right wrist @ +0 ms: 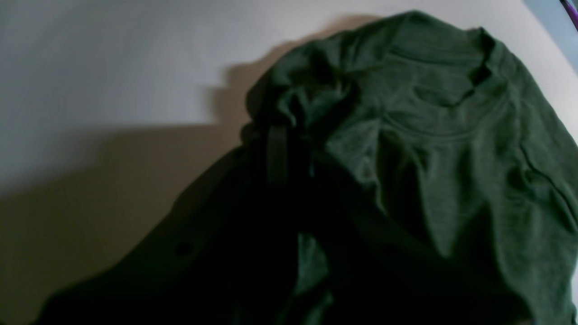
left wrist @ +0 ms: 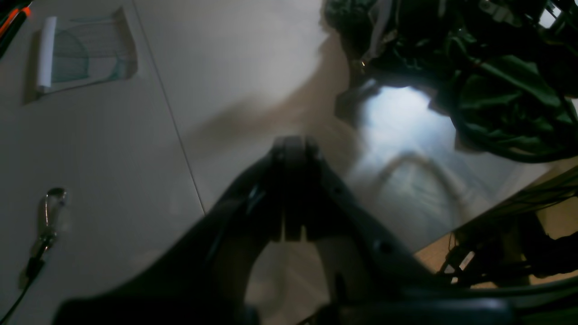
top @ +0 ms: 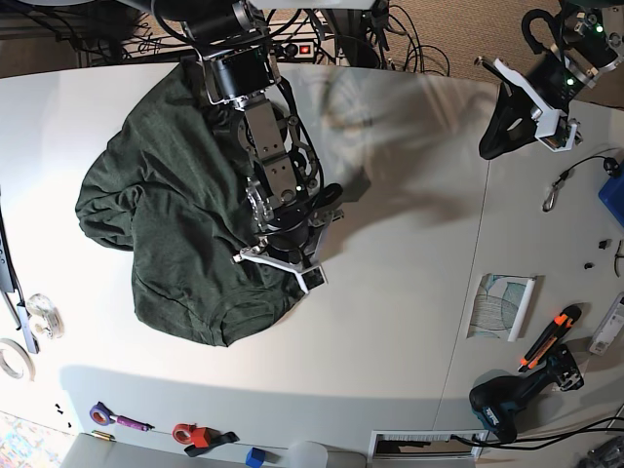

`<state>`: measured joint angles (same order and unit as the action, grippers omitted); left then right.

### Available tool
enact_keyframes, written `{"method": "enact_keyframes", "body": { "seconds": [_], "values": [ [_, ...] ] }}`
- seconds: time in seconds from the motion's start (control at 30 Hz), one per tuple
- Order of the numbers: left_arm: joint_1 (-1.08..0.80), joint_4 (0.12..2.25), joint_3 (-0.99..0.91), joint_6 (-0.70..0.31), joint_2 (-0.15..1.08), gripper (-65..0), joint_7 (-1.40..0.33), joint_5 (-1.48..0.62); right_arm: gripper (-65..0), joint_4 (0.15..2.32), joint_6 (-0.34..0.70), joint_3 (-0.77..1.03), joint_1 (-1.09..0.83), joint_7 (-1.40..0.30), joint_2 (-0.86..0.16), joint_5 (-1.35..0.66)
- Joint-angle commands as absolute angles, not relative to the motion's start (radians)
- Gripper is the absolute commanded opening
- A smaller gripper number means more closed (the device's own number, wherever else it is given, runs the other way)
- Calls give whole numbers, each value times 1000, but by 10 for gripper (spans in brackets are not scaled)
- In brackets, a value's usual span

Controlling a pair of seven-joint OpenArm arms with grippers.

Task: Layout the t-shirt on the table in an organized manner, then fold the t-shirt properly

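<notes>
on the white table, right gripper pinches the green t-shirt; left gripper closed.

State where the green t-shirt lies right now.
In the base view the green t-shirt lies crumpled on the left half of the table, with the right gripper at its right edge; the left gripper is far off at upper right.

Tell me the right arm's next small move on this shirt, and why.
Probably draw the right gripper a little way out over the bare table, to pull that edge flat. Its jaws seem closed on a bunched fold of the t-shirt, which lies crumpled with the collar showing; the left gripper hangs shut and empty, well away from it.
</notes>
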<state>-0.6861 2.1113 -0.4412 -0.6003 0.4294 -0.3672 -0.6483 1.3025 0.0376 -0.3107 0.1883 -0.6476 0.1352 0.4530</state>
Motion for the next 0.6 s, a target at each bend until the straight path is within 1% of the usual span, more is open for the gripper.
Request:
{"method": "enact_keyframes", "body": {
  "seconds": [0.0,0.17,0.37,0.43,0.5,0.57],
  "values": [
    [-680,2125,-448,-604,441,-650,-341,-667,-650,1351,29,-313,219,-622,141,465],
    [-662,2124,-448,-603,441,-650,-341,-667,-650,1542,30,-313,219,-650,141,465],
    [-662,2124,-447,-604,441,-650,-344,-668,-650,1796,30,-313,219,-755,126,473],
    [-662,2124,-447,-632,442,-650,-363,-698,-650,1860,30,-312,219,-797,114,496],
    [-662,2124,-447,-698,441,-650,-413,-756,-650,1906,29,-312,218,-828,102,558],
    [-662,2125,-446,-698,441,-650,-460,-820,-650,1933,17,-303,218,-831,91,619]
  ]
}}
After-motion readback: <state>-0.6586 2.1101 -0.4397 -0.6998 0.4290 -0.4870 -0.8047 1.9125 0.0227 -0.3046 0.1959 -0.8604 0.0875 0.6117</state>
